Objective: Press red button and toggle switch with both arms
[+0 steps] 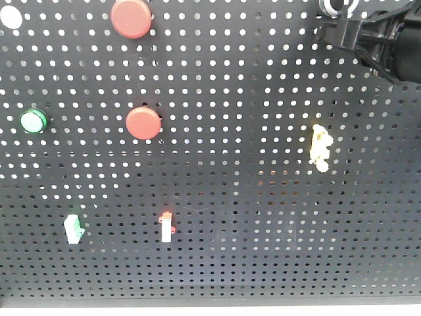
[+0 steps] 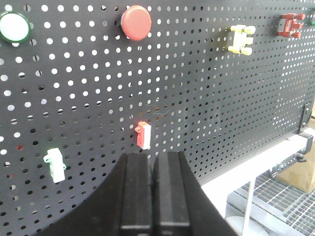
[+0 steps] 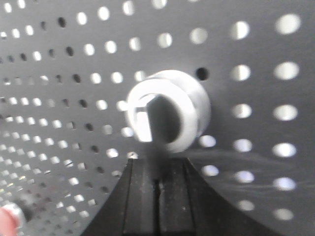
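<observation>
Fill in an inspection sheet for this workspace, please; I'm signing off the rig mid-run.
Surface: black pegboard, upright, perforated all over.
Job's things: upper red button and lower red button; red-topped toggle switch below the lower one.
Clutter: green button, green-topped switch, yellow switch, red switch, white ring.
Grippers: left claw shut, below the red-topped toggle switch and apart from it; right claw shut, right at the white ring, contact unclear.
Cables: nothing seen.
Surroundings: metal grating beyond the board's edge.
</observation>
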